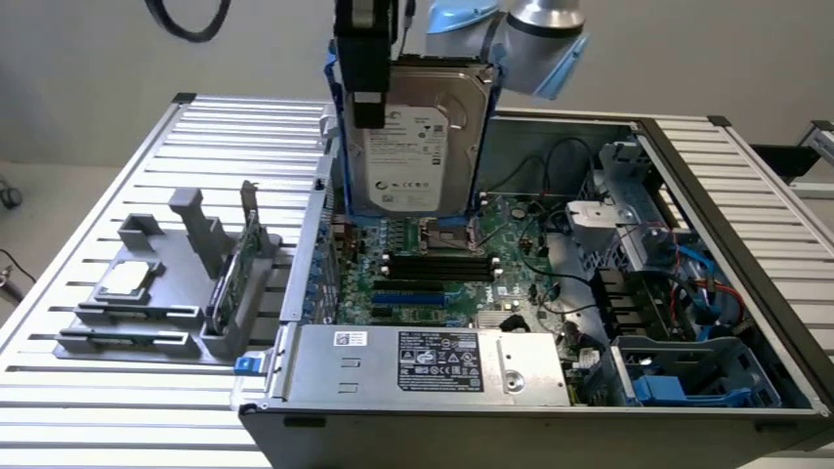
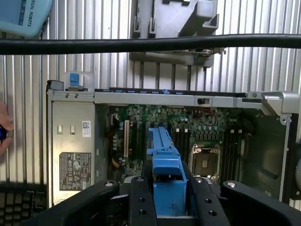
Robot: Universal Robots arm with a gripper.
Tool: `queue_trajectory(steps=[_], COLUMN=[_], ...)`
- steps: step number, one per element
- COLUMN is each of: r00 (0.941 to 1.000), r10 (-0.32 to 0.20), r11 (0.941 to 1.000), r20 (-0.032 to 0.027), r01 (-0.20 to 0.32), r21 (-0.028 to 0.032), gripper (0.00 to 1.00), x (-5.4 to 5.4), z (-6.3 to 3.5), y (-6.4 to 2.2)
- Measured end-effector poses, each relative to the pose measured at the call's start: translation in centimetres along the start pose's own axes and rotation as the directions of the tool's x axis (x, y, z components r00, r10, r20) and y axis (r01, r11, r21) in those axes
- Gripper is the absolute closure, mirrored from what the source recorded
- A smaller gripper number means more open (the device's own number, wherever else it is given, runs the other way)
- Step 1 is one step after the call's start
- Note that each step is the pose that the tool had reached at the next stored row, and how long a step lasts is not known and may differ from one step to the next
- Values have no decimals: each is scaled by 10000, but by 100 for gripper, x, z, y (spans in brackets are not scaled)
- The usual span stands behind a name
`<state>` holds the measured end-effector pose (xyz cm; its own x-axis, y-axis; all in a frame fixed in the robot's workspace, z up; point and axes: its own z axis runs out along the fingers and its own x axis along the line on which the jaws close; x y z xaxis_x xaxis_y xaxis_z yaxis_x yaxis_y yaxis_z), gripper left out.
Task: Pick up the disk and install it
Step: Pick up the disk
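Pincer (image 2: 170, 186) clamped on the disk (image 1: 420, 147): exterior view gives me its labelled face hanging upright over the open computer case (image 1: 521, 440), wrist view its blue rail (image 2: 164, 160) between the black fingers (image 2: 141, 202). Case sits on a slatted metal table (image 1: 78, 410), pale wall (image 1: 78, 49) behind.

Your exterior view looks obliquely down into the open computer case (image 1: 521, 435). Your wrist view looks straight down past the gripper (image 2: 171, 202); both share the motherboard (image 1: 515, 278).
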<state>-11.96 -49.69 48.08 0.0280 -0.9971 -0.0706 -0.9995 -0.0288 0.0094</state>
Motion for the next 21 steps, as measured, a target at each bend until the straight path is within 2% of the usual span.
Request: queue_trajectory(steps=[10,21], r00=[10000,10000], r10=[0,0], r11=[10000,10000], r20=[-1,-1], r01=[0,0], r21=[-4,-6], gripper=[67,67], x=[239,533], z=[-22,-47], y=[-425,-806])
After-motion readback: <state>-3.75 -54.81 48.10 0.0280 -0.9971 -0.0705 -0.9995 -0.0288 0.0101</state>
